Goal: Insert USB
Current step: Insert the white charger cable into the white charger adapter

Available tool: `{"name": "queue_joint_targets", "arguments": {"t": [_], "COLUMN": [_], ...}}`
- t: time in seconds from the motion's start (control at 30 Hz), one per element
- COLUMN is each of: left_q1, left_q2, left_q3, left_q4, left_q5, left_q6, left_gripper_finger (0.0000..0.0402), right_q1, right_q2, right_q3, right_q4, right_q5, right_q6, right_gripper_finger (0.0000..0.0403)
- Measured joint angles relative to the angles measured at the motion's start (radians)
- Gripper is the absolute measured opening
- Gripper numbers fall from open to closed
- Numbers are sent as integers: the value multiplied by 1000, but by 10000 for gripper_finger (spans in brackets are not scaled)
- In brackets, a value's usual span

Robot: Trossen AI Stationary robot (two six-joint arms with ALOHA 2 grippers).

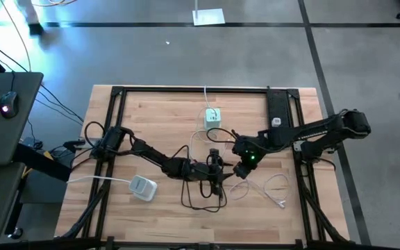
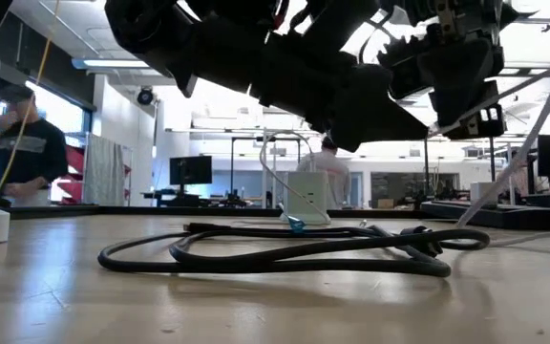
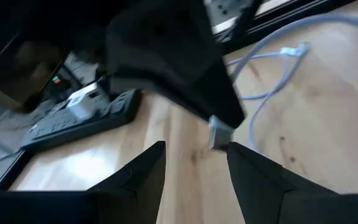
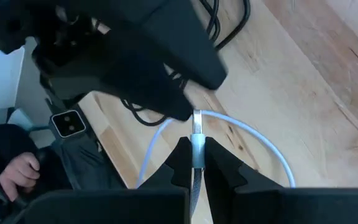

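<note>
right gripper (image 4: 194, 163) pinching white USB plug (image 4: 197, 127) above table (image 1: 158, 111) centre | left gripper (image 3: 194, 163) spread beside it (empty) | risk: plug twists in grip, misses white charger (image 1: 213, 117) port

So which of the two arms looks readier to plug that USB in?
The right one, probably. Its right gripper is shut on the white USB cable just behind the plug, while the left gripper is open and holds nothing.
</note>
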Motion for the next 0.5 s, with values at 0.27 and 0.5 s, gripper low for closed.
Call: {"name": "queue_joint_targets", "arguments": {"t": [0.27,0.5], "left_q1": [-3,-3], "left_q2": [6,7], "left_q3": [0,0], "left_q4": [-18,-6], "left_q5": [27,-45], "left_q6": [34,9], "left_gripper_finger": [152,151], "right_q1": [0,0], "right_q2": [5,5], "right_q3": [0,0], "right_q4": [21,109], "right_q5": [0,-2], "right_q6": [16,56], "right_gripper_finger": [0,0]}}
